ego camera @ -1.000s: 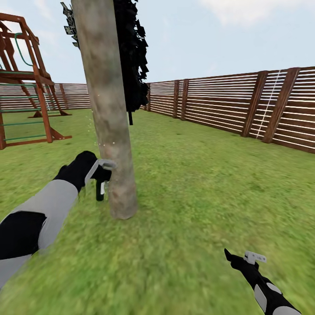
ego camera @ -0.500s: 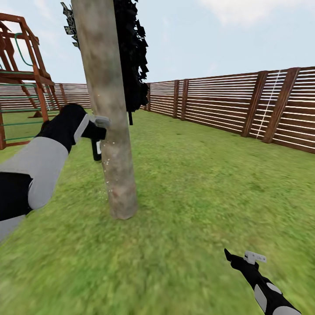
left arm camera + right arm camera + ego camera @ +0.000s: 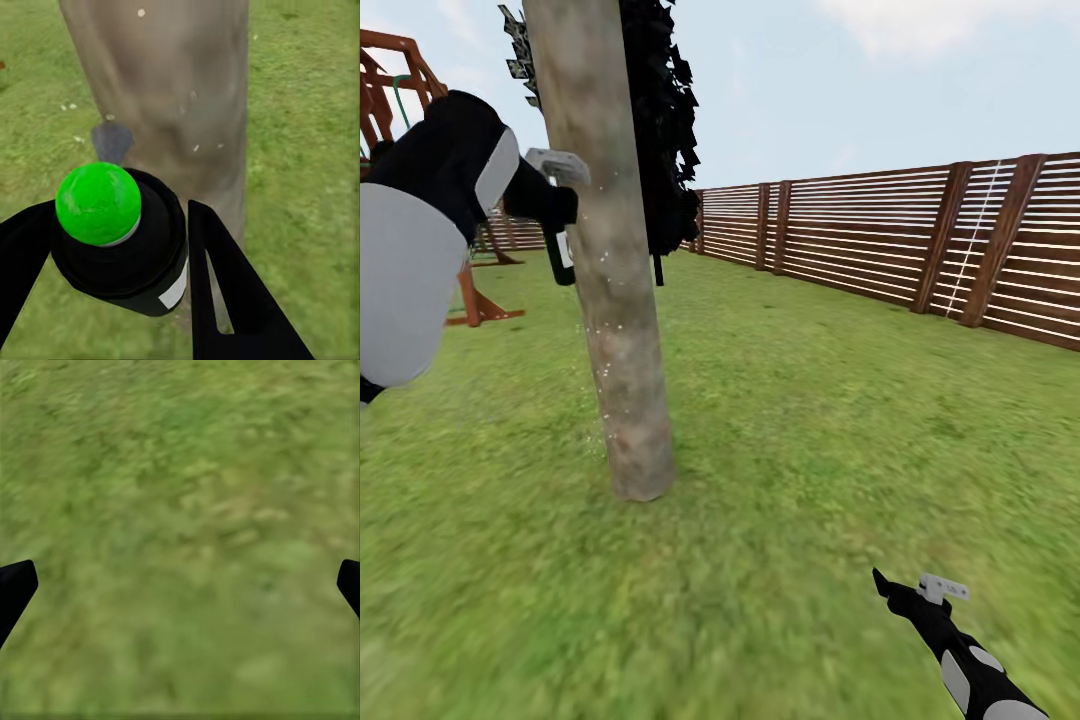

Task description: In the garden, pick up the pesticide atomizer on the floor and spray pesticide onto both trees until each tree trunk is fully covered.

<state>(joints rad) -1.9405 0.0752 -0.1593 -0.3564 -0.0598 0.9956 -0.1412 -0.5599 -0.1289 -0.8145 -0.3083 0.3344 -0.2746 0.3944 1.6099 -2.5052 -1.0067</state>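
Right gripper (image 3: pixel 920 592) was seen low over grass (image 3: pixel 180 510), fingers spread wide, nothing held. Left gripper (image 3: pixel 120 247) was clamped on pesticide atomizer (image 3: pixel 112 225), held high just beside tree trunk (image 3: pixel 610 300). Risk judged: nozzle crowding bark, trunk knocked, can slipped; far side left uncovered. Fence (image 3: pixel 920 245) was noted behind.

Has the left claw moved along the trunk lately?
Yes. The left claw, holding the atomizer, has climbed the trunk from near its base.

Black pesticide atomizer (image 3: pixel 120 251) with bright green cap, white label; mottled grey-brown tree trunk (image 3: pixel 610 280); green grass (image 3: pixel 810 420); brown slatted fence (image 3: pixel 920 235).
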